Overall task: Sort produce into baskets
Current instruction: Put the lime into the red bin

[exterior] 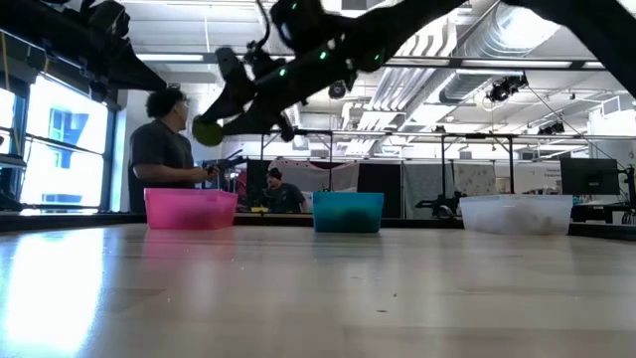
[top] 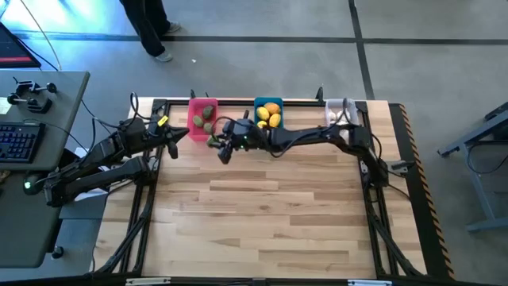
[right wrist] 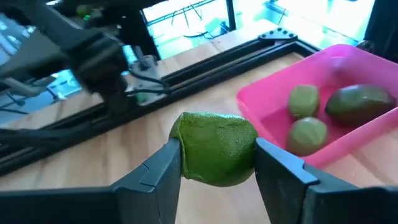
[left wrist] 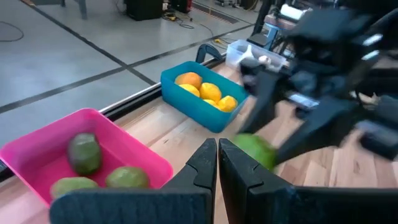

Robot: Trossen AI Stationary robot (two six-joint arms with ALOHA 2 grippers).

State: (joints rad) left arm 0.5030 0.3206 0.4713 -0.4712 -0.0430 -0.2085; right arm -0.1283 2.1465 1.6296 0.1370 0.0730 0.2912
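My right gripper [right wrist: 217,163] is shut on a green lime-like fruit [right wrist: 214,148] and holds it in the air just off the near side of the pink basket [top: 193,111]. Three green fruits [right wrist: 305,99] lie in that basket. The blue basket [top: 259,103] holds yellow-orange fruits [left wrist: 208,90]. The pale basket [exterior: 517,214] stands at the far right. My left gripper [left wrist: 217,163] is shut on nothing and hangs at the table's left edge, pointing toward the pink basket. My right gripper pinches the green fruit's two opposite sides [right wrist: 186,152] between its two fingers [right wrist: 283,171]. The fingers reach in from the table's right, slanting slightly down. The fruit [exterior: 208,130] hangs well above the tabletop, clear of the table and the basket.
The three baskets stand in a row along the table's far edge. The wooden tabletop [top: 262,214] stretches bare toward the near edge. A person [exterior: 164,149] stands beyond the table's far edge. A desk with a keyboard [top: 20,139] stands to the left.
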